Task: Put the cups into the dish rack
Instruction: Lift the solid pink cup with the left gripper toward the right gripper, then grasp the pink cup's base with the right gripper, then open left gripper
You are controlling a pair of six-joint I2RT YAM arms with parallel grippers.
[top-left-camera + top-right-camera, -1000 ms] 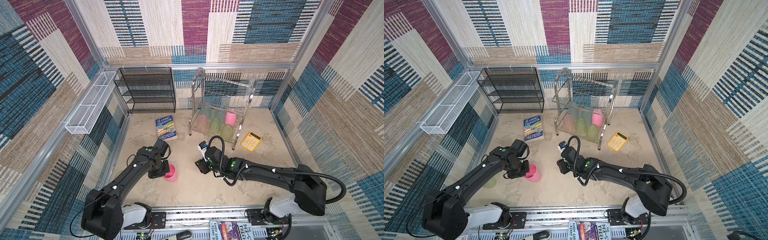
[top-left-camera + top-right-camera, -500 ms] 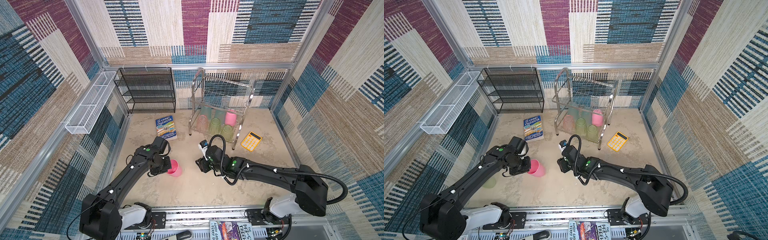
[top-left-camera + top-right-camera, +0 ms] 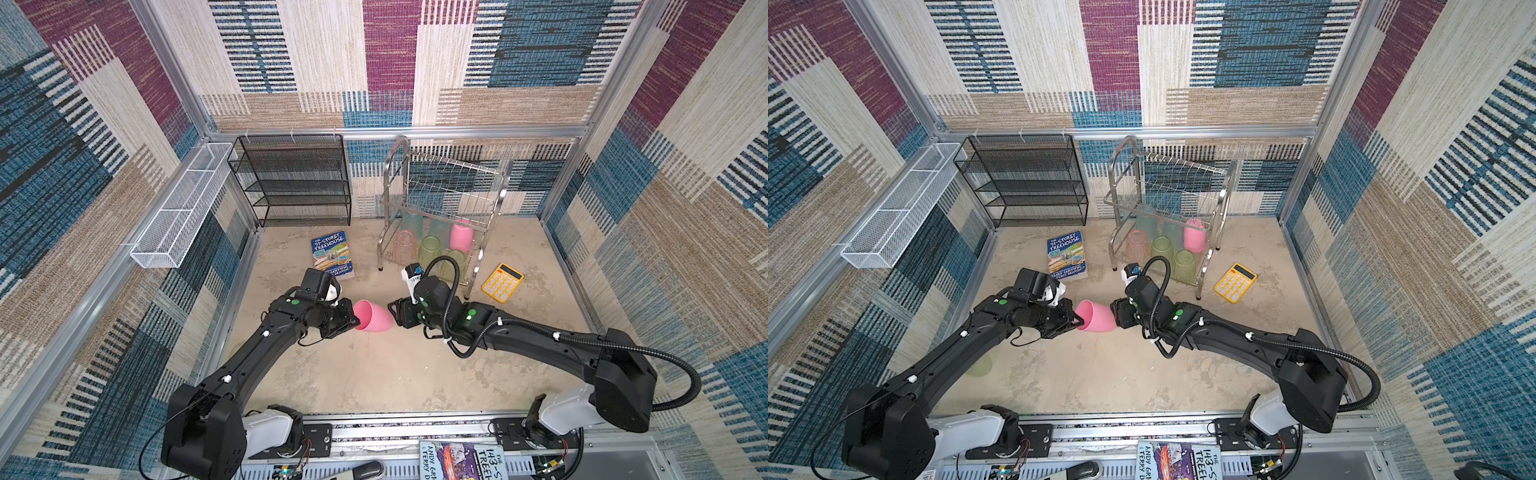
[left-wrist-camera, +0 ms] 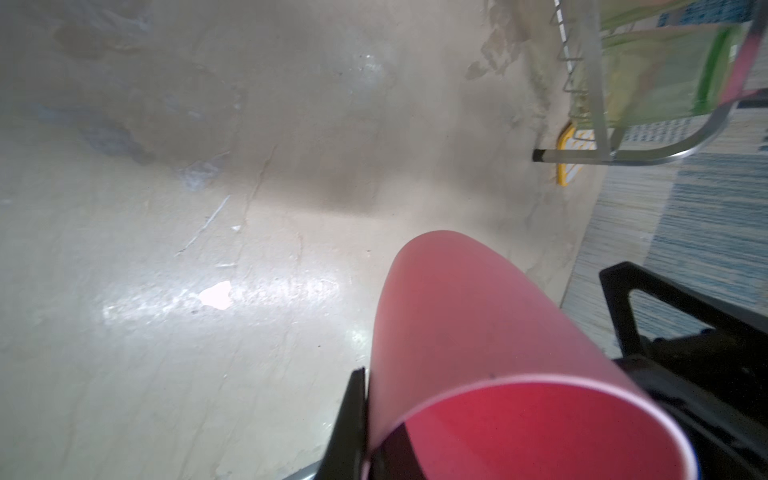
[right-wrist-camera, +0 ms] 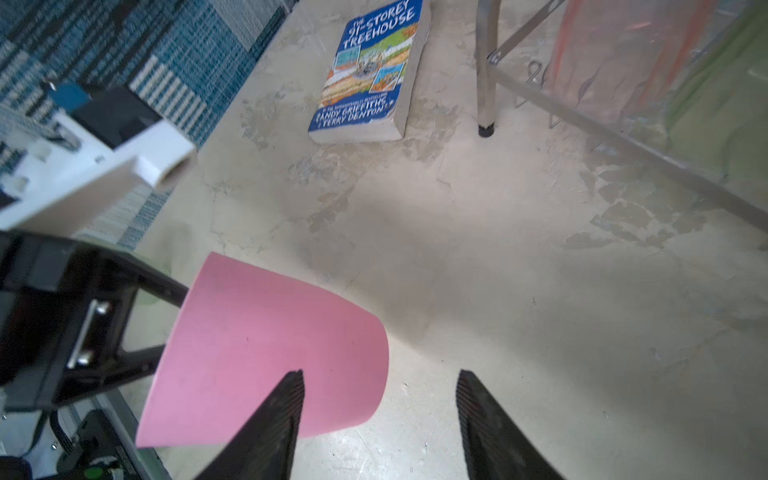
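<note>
My left pincer (image 3: 352,323) is clamped on the rim of a pink cup (image 3: 374,316), holding it sideways above the surface (image 3: 374,382), its base towards my right pincer (image 5: 380,376), whose jaws stand apart just beside that base. Behind, the dish rack (image 3: 442,203) holds other cups (image 3: 461,235) upside down on its lower tier.

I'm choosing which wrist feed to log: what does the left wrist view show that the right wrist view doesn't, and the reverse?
Left wrist only: the yellow calculator. Right wrist only: the book. Both: the pink cup, held by the left gripper, the dish rack and the open right gripper.
</note>
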